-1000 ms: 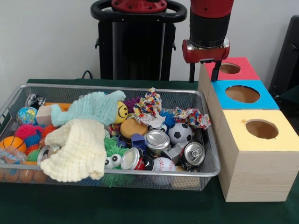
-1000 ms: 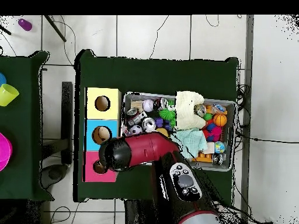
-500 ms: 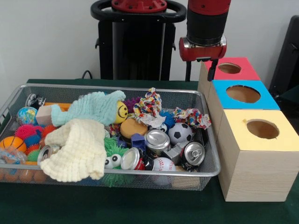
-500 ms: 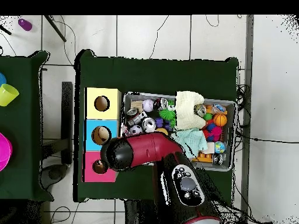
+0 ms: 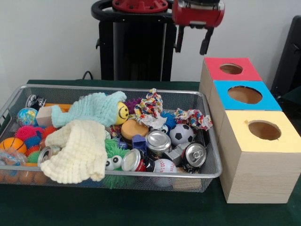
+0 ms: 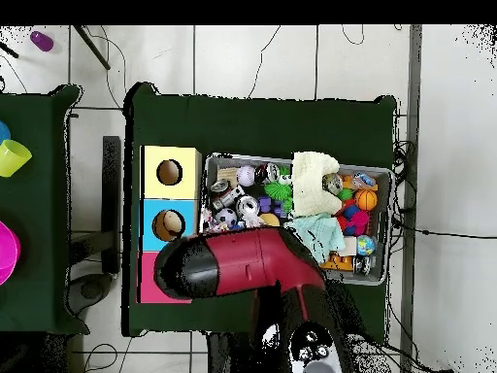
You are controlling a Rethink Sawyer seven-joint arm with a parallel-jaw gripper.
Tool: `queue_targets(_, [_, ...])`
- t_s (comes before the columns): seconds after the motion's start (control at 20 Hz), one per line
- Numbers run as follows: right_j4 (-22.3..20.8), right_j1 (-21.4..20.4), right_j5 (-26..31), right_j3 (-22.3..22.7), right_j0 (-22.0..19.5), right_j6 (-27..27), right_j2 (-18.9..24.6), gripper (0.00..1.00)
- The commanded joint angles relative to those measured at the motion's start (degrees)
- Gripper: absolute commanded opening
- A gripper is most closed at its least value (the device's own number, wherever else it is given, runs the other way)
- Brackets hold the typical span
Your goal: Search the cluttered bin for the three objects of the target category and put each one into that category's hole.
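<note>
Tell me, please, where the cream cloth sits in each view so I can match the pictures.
Front view: the cream cloth lies at the bin's near left.
Overhead view: the cream cloth lies along the bin's upper edge, at the middle.
Shared landmark: the yellow box.

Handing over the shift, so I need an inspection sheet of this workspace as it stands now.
Surface: green table, bare in front.
Job's things: wire bin; red box, blue box, yellow box, each with a hole on top.
Clutter: cans, balls, rope toys; cream cloth and teal cloth on top.
Claw: open, empty, high left of the red box.
Cables: several on the floor tiles.
Surroundings: second table with cups.
</note>
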Motion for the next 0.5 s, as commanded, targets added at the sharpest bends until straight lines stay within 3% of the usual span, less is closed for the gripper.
queue_targets(0.05, [-0.2,-5.9,6.3,1.7,0.1,0.7,-1.2,1.0])
queue_targets(0.5, [-4.3,12.7,-8.8,-3.2,-4.3,-0.8,1.8,1.0])
